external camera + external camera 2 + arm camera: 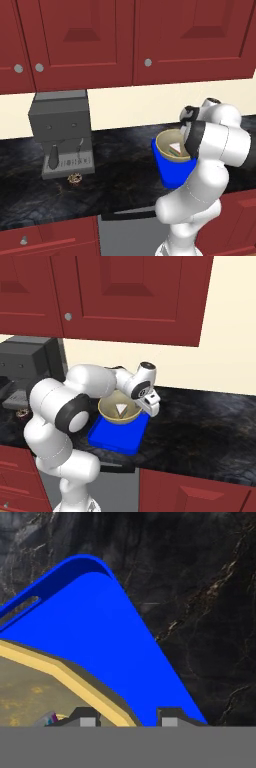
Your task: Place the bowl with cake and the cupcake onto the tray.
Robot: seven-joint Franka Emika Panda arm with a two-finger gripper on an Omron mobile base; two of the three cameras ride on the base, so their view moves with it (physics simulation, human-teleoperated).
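A: Item one, the bowl with cake [119, 412]. Where did we log it?

B: We found it above the tray [116, 438], tan, with the white slice inside, at the middle of the dark marble counter [200, 421].

A: Item two, the fingers [125, 718]?

B: In the hand view we saw one tip inside the bowl's rim and the other outside it, so we recorded them as clamped on the bowl's rim over the blue tray.

A: Whether the bowl rested on the tray?

B: We could not tell.

A: Item three, the cupcake [75, 179]?

B: We noted it on the counter, just in front of the grey coffee machine [61, 132], well apart from the tray.

A: Surroundings?

B: We listed red cabinets [100, 40] above.
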